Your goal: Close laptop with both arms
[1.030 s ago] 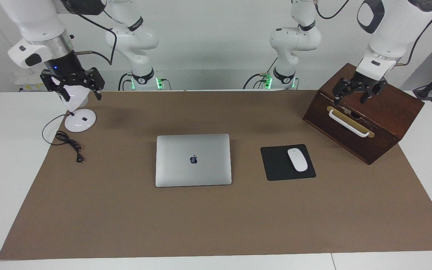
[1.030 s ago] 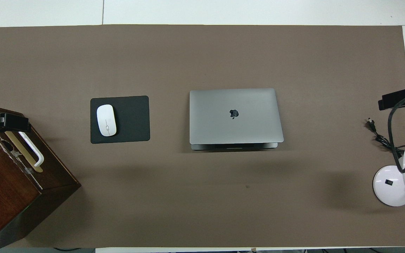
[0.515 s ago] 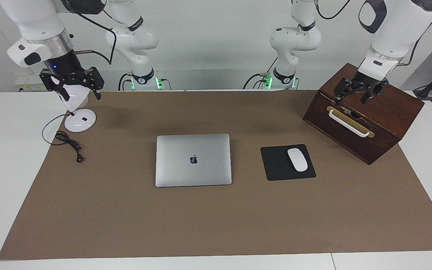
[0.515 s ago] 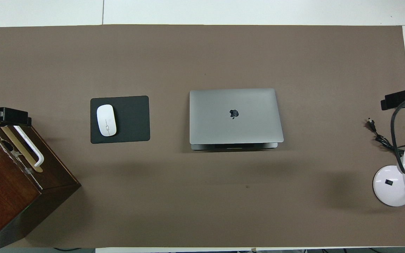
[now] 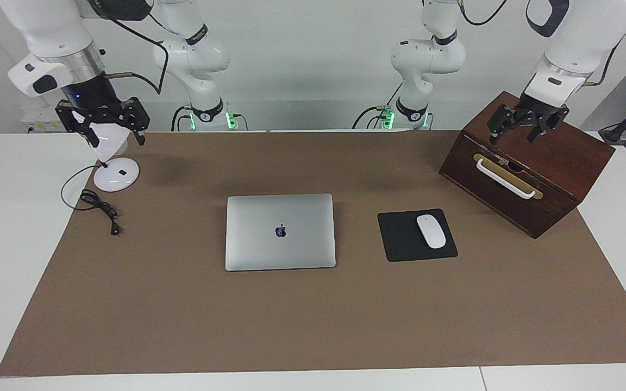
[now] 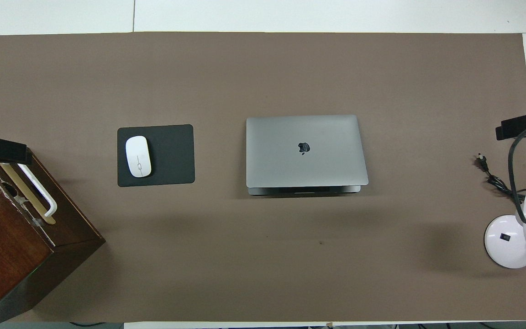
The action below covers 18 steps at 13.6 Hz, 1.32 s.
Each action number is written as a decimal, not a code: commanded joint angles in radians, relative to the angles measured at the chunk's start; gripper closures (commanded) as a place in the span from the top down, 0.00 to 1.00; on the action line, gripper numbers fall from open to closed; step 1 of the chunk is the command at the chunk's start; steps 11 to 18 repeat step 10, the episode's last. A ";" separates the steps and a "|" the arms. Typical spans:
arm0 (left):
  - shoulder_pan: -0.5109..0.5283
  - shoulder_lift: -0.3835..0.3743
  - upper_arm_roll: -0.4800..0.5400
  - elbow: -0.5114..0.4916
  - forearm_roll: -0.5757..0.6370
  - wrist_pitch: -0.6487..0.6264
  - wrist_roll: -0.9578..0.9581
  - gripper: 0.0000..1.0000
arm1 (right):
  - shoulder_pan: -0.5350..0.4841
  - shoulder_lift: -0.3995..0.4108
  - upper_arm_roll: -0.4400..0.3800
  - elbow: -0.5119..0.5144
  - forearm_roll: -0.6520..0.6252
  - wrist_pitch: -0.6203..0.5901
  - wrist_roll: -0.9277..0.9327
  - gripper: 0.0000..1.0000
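A: How far along is it?

B: Judging by the table, nearly done. The laptop (image 5: 280,232) lies in the middle of the brown mat (image 5: 313,326), lid down but still slightly ajar, logo up, and nothing touches it.

A: And the arms?

B: Both are well clear. The left gripper (image 5: 527,126) hangs over the wooden box (image 5: 530,168), fingers spread wide and empty. The right gripper (image 5: 104,122) hangs over the white lamp (image 5: 111,174), also wide and empty.

A: Do the views differ?

B: The overhead view shows the thin edge of the laptop's base under the lid on the robots' side; the facing view hides it. The overhead view catches only slivers of the grippers. The mouse (image 5: 431,231) sits on its black pad (image 5: 400,239) beside the laptop.
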<state>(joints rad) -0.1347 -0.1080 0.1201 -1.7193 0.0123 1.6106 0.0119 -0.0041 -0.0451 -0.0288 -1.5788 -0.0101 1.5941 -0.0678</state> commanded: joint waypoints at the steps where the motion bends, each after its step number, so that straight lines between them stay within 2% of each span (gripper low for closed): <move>1: 0.017 0.025 -0.003 0.038 -0.017 -0.032 0.016 1.00 | -0.013 -0.013 0.007 -0.013 -0.008 0.020 0.000 1.00; 18: 0.017 0.024 -0.003 0.037 -0.020 -0.031 0.016 1.00 | -0.013 -0.018 0.007 -0.020 -0.008 0.029 -0.003 1.00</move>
